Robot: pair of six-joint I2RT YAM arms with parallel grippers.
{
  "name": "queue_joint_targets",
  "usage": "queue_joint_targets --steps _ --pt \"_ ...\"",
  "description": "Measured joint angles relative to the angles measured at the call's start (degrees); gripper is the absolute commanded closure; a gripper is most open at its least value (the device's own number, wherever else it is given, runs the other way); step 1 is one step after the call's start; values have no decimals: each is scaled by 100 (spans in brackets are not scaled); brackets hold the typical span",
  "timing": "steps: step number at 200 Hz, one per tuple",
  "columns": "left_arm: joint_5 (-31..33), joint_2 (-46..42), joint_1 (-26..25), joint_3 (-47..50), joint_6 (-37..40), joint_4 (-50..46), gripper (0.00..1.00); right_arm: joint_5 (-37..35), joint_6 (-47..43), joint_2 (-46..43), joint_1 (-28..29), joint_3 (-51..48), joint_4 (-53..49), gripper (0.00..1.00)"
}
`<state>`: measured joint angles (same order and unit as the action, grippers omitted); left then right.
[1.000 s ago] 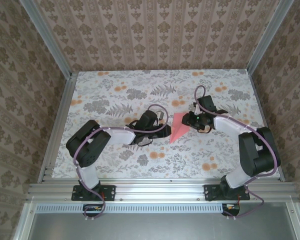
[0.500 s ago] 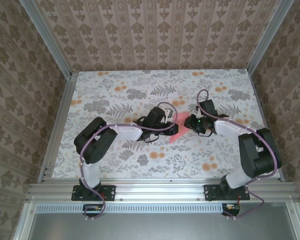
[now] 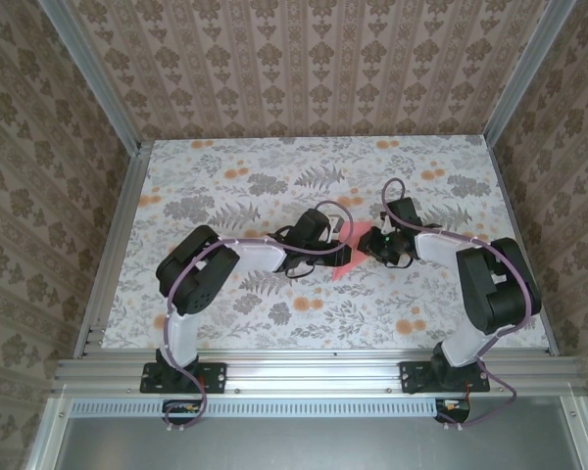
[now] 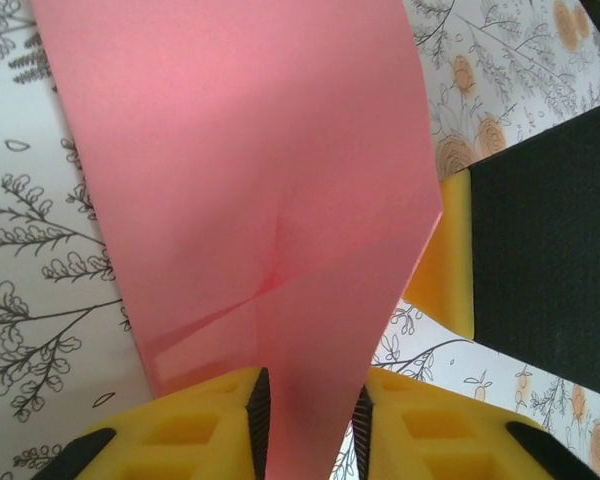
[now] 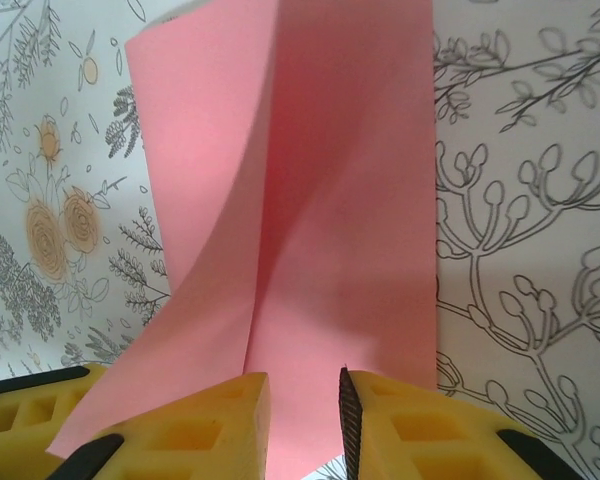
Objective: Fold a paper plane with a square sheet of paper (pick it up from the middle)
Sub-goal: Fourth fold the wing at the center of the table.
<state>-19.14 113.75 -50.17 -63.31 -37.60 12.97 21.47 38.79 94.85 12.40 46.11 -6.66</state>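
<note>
Yellow left fingers (image 4: 200,425) are part open at the paper (image 4: 250,150): the pink sheet runs straight down into the gap between them but is not pinched there. Over on the other side, the right fingers (image 5: 400,425) are doing the same, part open with pink paper showing in their own gap.

Now the paper itself. From the left wrist it spreads wide above the fingers, with a short upright crease near its middle and a fainter diagonal line running off to the lower left. From the right wrist it is bent along a long lengthwise fold, its left flap lifted and curling. One of the right fingers, yellow on a black body, sits just beside the sheet's right edge in the left wrist view.

From above, the paper (image 3: 343,266) is at the centre of the floral worktop (image 3: 225,176), with pink slivers showing between the two sets of fingers. The left arm (image 3: 245,257) and the right arm (image 3: 451,245) reach inward and meet there.
</note>
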Motion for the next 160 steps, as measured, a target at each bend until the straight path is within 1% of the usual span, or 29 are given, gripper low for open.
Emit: queue_joint_targets --steps 43,61,87,145,160 --pt "-74 133 15 -31 -4 -66 83 337 -2 286 -26 0 129 74" --pt "-179 203 63 -83 -11 -63 87 470 -11 339 -42 2 232 74" --pt "-398 326 186 -192 -96 -59 90 599 -57 380 -74 2 343 73" --pt "-800 466 315 -280 -278 72 90 649 -251 278 -79 2 367 71" --pt "-868 466 341 -280 -291 72 88 649 -306 192 -79 22 365 71"
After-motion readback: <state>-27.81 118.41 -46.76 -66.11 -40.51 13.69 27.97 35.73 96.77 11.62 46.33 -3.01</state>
